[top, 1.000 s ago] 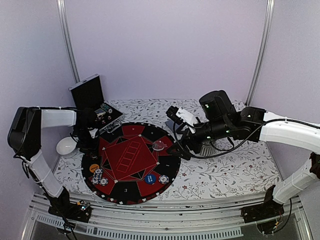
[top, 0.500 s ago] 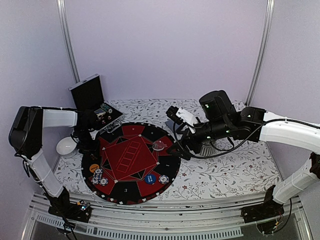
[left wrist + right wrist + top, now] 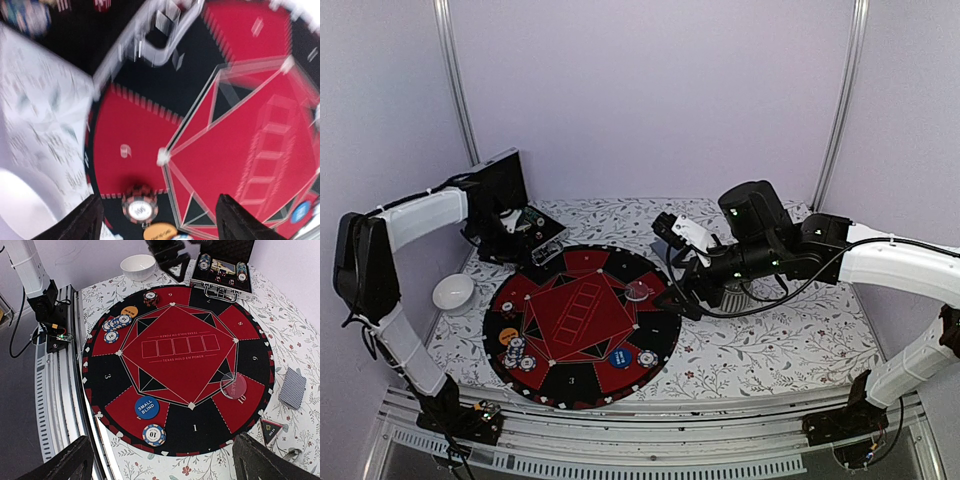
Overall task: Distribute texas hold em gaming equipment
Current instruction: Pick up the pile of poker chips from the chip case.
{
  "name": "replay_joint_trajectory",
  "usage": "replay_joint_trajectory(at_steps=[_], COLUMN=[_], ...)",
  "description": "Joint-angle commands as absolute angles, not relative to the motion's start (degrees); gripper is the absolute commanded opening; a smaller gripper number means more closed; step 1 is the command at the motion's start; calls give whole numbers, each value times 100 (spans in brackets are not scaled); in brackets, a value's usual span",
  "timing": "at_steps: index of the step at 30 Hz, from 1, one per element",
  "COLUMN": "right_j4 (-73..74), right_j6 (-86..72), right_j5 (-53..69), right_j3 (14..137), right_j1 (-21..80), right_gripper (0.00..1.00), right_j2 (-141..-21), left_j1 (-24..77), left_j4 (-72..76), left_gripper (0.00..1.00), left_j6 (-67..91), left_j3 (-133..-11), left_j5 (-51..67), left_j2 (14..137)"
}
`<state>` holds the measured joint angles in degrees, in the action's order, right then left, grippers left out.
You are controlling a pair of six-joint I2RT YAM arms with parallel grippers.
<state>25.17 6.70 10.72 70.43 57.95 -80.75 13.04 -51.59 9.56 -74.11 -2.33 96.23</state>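
Left wrist: poker chip (image 3: 139,208) on mat (image 3: 250,115)

Pretty sure this is a robotics lab test cell, not anyone's game room. Blank pale walls (image 3: 650,100) box the whole thing in, with bare metal uprights (image 3: 455,90) running up the back. The left arm (image 3: 420,215) and right arm (image 3: 895,265) are bolted to a metal rail (image 3: 650,445) along the near edge of the tabletop (image 3: 780,345), which just has a flowery cloth thrown over it. Loose black cables (image 3: 15,340) trail off the bases, and a little circuit board (image 3: 61,336) glows green by the rail.
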Motion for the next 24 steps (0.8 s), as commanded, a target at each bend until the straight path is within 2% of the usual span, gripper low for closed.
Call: replay_joint_trajectory(at_steps=[1,3,10,14,18,21,24], right_j4=[2408,2408,2408,2408,2416,2417,2444], right_j6=[762,772,770,786,823,868,920], right_j5=[1115,1104,1090,1132,1228,1273,1317], right_j3=[7162,7152,7110,7164,7277,7374,7486], right_j1=[5773,5774,5773,5766,5765,5758,5757], right_gripper=[99,99,99,99,99,99,99], right_j2=[-8088,-8088,-8103,-8187,-8345,-8484,-8608], left_j1=[1345,1299,1208,1182,1174,1162,1159], left_j4=[-5282,-5353,-5415,-5111,-4838,-4547,-4355], left_gripper=[79,74,43,31,35,43,43], left_j6=[663,542,267,108,28,-43,-134], left_j3=[-8756,-9418,-11555,-12537,-13359,-13575,-13665], left_j5=[-391,-580,-1259,-1691,-2038,-2177,-2343], left_j2=[9693,10083,12051,13008,13864,14264,14541])
